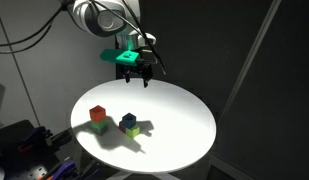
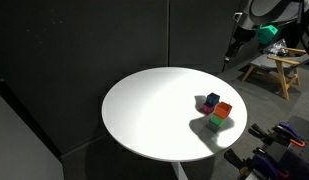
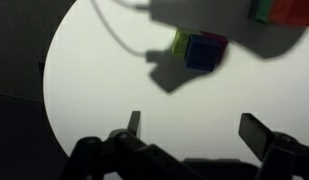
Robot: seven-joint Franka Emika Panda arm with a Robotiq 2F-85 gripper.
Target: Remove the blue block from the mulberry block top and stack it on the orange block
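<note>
One round white table (image 1: pixel 182 118) stands in a dark room, with a tight cluster of small cubes on it.
Black panels close off the space behind the table, and a wooden armchair (image 2: pixel 276 65) sits off to one side in an exterior view. The blue block (image 1: pixel 128 120) touches the mulberry block (image 3: pixel 212 38), which shows only as a magenta edge in the wrist view; whether one rests on the other I cannot tell. A yellow-green cube (image 1: pixel 136 130) presses against them. The orange block (image 1: pixel 97 114) sits near, with a green cube (image 1: pixel 99 127) against it. The gripper (image 1: pixel 135 77) hangs above the table, well apart from the cubes, jaws spread wide and holding nothing.
</note>
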